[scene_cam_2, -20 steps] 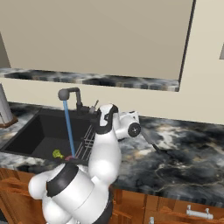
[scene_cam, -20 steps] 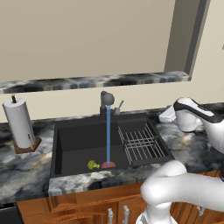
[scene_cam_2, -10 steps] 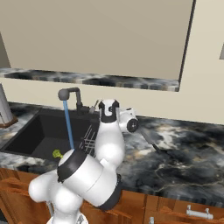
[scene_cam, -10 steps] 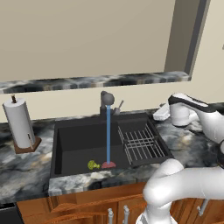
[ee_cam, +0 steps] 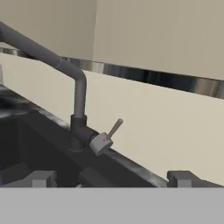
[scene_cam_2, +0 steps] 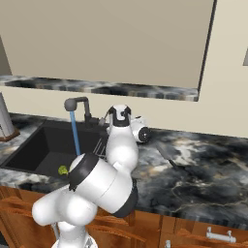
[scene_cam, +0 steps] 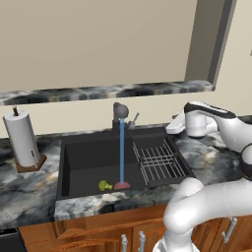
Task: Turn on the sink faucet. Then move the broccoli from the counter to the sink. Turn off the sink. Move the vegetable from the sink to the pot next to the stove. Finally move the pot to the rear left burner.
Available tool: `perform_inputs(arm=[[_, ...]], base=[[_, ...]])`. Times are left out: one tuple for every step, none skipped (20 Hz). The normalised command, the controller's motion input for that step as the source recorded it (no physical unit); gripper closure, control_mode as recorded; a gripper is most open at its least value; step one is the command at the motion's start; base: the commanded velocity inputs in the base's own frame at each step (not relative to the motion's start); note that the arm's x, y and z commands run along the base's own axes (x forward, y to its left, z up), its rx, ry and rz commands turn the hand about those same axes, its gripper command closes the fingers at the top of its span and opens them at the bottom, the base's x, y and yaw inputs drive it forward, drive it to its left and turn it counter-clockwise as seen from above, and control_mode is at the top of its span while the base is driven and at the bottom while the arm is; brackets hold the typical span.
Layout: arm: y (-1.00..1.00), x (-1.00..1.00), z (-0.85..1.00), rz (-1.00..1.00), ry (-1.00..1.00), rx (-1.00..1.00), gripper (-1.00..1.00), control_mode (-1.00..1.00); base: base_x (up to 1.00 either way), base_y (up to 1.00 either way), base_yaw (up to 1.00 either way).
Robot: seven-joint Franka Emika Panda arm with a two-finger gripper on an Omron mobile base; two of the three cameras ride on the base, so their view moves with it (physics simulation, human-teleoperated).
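Observation:
The dark faucet [scene_cam: 120,111] runs a blue stream of water [scene_cam: 121,155] into the black sink [scene_cam: 86,157]. The green broccoli [scene_cam: 104,185] lies on the sink floor just left of where the stream lands, and appears again as the broccoli [scene_cam_2: 63,170] in the right base view. My gripper [scene_cam: 173,126] hangs over the counter right of the sink's back corner, pointing left at the faucet. In the hand view my gripper [ee_cam: 112,179] is open, its fingertips [ee_cam: 41,178] wide apart and empty, with the faucet's lever handle [ee_cam: 114,128] straight ahead and tilted up.
A wire dish rack [scene_cam: 160,160] fills the right part of the sink. A paper towel roll [scene_cam: 22,140] stands on the counter at the left. A wall with a window ledge [scene_cam: 108,91] runs behind the faucet. Marbled counter [scene_cam_2: 193,169] stretches right.
My hand has swung left along the back of the counter, closer to the faucet. The water keeps running and the broccoli has stayed put.

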Motion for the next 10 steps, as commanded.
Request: perform_inputs(arm=[[0.24,0.16,-0.08,0.08,0.0,0.0,-1.0,-1.0],[0.13,0.0,-0.18,0.01,-0.02,0.0,-1.0,-1.0],[0.08,0.0,-0.17,0.02,-0.03,0.0,-1.0,-1.0],[0.06,0.0,-0.13,0.03,0.0,0.0,-1.0,-1.0],[0.06,0.0,-0.12,0.03,-0.01,0.0,-1.0,-1.0],[0.03,0.0,-0.06,0.03,-0.02,0.0,-1.0,-1.0],[0.03,0.0,-0.05,0.03,-0.02,0.0,-1.0,-1.0],[0.01,0.0,-0.02,0.03,-0.02,0.0,-1.0,-1.0],[0.03,0.0,-0.02,0.03,-0.01,0.0,-1.0,-1.0],[0.05,0.01,-0.03,0.02,0.0,0.0,-1.0,-1.0]], base=[[0.0,0.0,0.0],[0.0,0.0,0.0],[0.0,0.0,0.0],[0.0,0.0,0.0],[0.0,0.0,0.0],[0.0,0.0,0.0],[0.0,0.0,0.0],[0.0,0.0,0.0],[0.0,0.0,0.0],[0.0,0.0,0.0]])
